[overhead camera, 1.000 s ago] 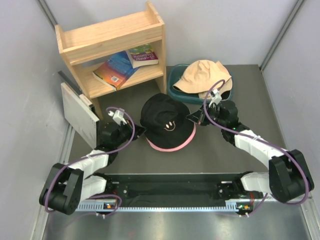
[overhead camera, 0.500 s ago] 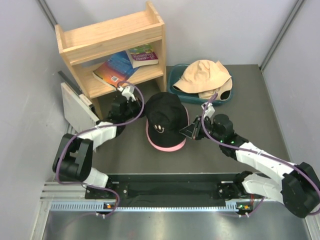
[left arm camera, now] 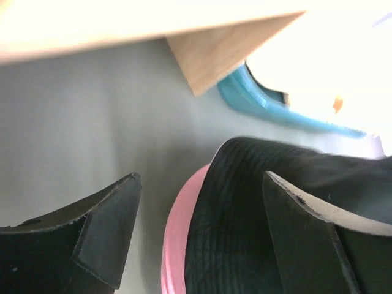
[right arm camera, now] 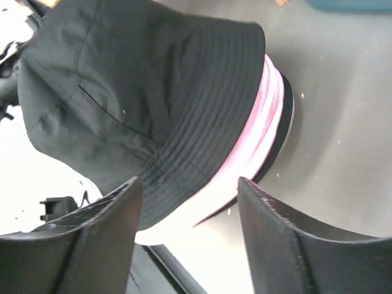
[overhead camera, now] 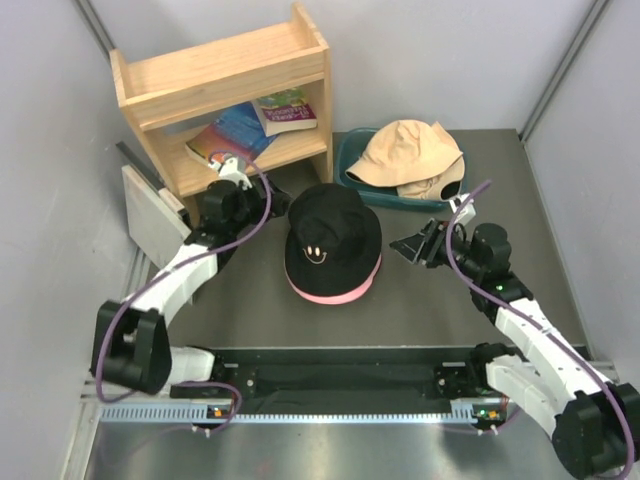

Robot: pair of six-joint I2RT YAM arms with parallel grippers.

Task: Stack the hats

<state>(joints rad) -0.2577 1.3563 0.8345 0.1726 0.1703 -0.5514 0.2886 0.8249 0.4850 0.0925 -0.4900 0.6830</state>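
Stacked hats (overhead camera: 333, 245) lay at table (overhead camera: 420, 310) centre. Shelf (overhead camera: 225, 80) stood behind-left, books (overhead camera: 250, 125) inside. Tub (overhead camera: 347, 172) behind-right held further hat (overhead camera: 408, 152).

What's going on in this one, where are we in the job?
Two arms are stacking hats. A black hat sits on top of a pink hat in the middle of the table. The left gripper and right gripper flank that stack, jaws open, holding nothing. A tan hat lies in the teal tub behind, not yet stacked.
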